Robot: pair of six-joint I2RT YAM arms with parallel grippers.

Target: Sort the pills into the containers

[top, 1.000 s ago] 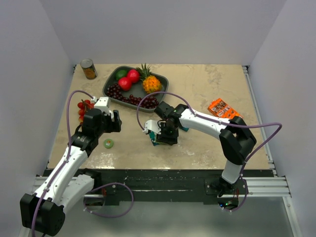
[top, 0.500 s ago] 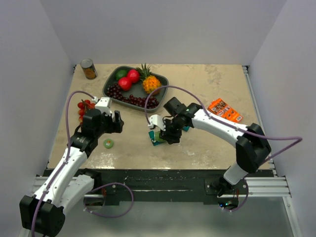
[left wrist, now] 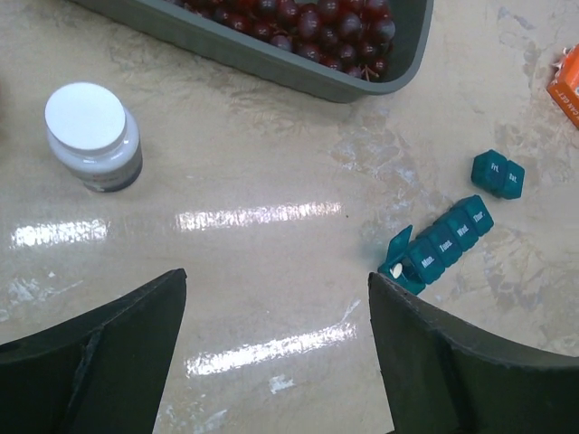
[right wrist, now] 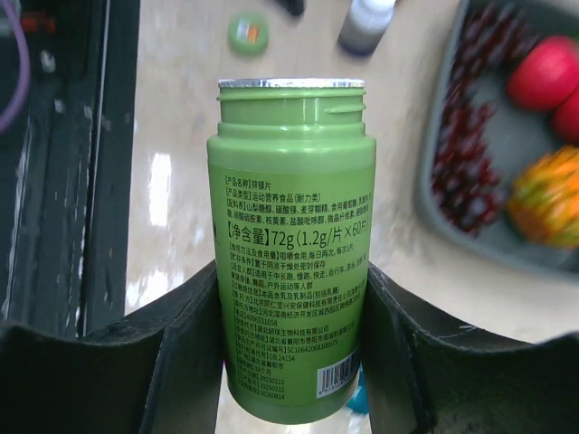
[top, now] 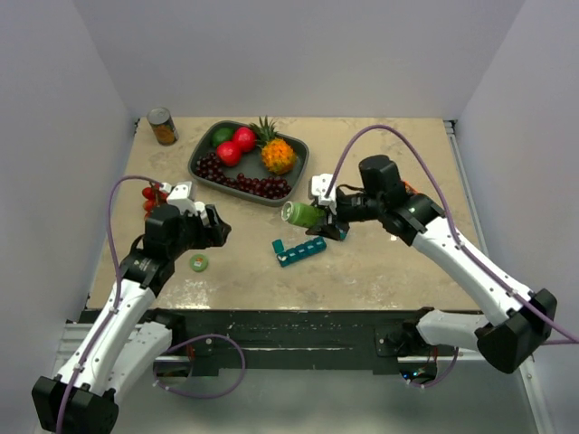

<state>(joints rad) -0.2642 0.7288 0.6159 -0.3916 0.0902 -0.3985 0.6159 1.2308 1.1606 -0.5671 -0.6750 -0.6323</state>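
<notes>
**Green bottle lifted in my right gripper, containers lying on the table beneath**

The table is beige and marbled, glossy enough to throw back streaks of light, and pale grey walls close it in on three sides. At the back stand a can and a dark grey tray of fruit; an orange packet lies to the right.

My right arm reaches in from the right, stretched high over the middle of the table. My right gripper is clamped around a green bottle, which is held off the surface, tipped nearly level, with its uncapped mouth pointing left. My left arm is bent near the left edge. My left gripper hangs above the table with its fingers spread wide and nothing between them.

The containers lie in front of the bottle, a teal strip on the bare table. From above they are only a strip. The left wrist view shows lettered lids, the end lid standing open with a white pill inside, and a separate pair of cubes just behind. The right wrist view shows the bottle's printed label and threaded neck. It also shows the green cap lying on the table and a white-capped jar near the tray.
</notes>
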